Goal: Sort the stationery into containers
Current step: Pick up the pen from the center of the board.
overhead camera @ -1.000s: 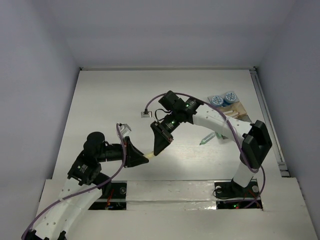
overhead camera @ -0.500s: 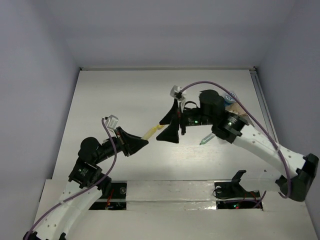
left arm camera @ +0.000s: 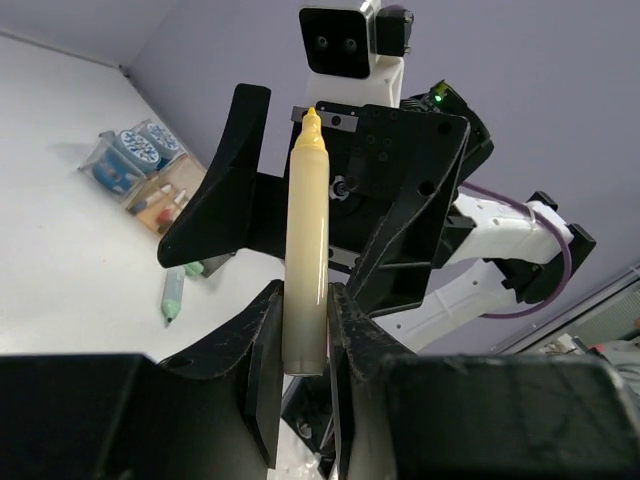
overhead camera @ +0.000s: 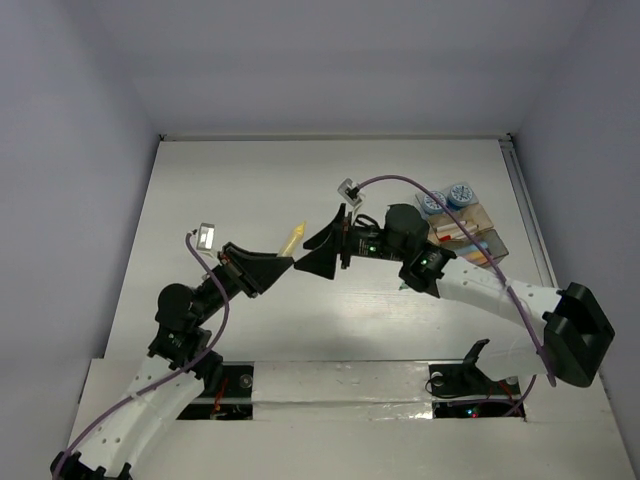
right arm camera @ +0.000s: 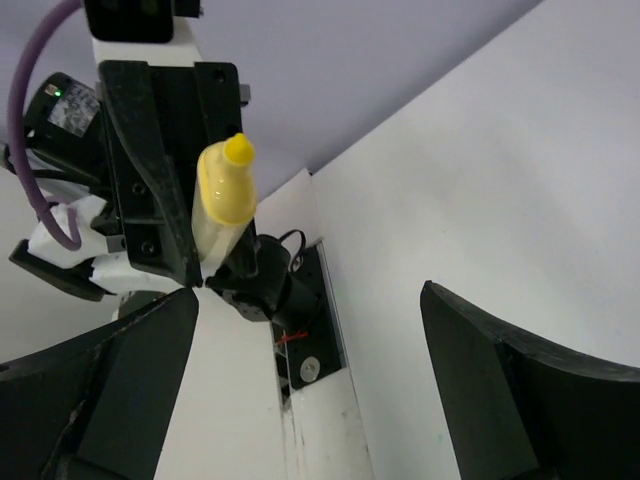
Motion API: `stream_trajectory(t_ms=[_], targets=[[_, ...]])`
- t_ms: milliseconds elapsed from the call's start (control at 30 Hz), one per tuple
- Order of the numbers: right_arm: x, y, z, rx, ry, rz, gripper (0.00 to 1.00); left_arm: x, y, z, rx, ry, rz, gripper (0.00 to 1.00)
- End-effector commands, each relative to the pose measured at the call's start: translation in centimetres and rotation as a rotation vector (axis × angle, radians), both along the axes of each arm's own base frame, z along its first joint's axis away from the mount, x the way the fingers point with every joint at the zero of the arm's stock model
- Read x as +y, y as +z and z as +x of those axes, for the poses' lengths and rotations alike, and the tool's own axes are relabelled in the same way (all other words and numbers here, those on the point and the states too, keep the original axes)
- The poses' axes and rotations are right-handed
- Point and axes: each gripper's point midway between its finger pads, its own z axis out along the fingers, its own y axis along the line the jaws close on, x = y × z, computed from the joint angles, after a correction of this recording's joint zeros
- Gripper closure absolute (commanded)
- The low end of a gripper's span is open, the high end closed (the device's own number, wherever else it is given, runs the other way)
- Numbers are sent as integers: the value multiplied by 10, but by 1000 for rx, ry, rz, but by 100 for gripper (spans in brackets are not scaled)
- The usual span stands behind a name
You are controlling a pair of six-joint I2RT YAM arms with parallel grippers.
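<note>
A yellow pen [left arm camera: 307, 230] stands upright in my left gripper [left arm camera: 303, 300], which is shut on its lower end. In the top view that pen [overhead camera: 292, 240] hangs in the air over the table's middle, with the left gripper [overhead camera: 275, 266] just below it. My right gripper [overhead camera: 312, 250] faces it from the right, open wide and holding nothing. In the right wrist view the pen [right arm camera: 222, 195] is up and to the left of the right gripper [right arm camera: 308, 300], outside its fingers. A green pen [left arm camera: 173, 297] lies on the table. The containers [overhead camera: 468, 232] sit at the back right.
Two round blue-and-white pots [overhead camera: 446, 198] stand at the far end of the containers. The right arm's forearm [overhead camera: 480, 290] stretches across the right side of the table. A rail [overhead camera: 535, 240] runs along the table's right edge. Purple cables loop above both wrists.
The right gripper has opened wide and its arm has swung out to the right. The left gripper has carried the yellow pen up and away from the near edge, still shut on it.
</note>
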Motion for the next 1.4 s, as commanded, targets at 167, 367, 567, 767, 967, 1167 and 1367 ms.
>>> stream_trajectory(t_ms=[167,367,567,767,967,1167,1367], targets=[[15,74,1,-158,11,280,10,0,13,-7,-60,-29,-72,100],[16,78,5,-168,-7,320,31,0,13,-7,-63,-30,-70,100],[22,78,5,-160,3,334,64,-5,10,-8,-60,-57,-57,100],[26,72,12,-141,-20,276,100,-12,0,-6,-56,-83,51,99],[37,58,12,-104,45,30,100,-15,2,-9,-82,-108,135,80],[45,43,-1,-78,188,-86,100,-19,7,-13,-100,-145,164,76],[44,38,-5,-85,229,-128,100,-20,7,-16,-101,-166,181,75]])
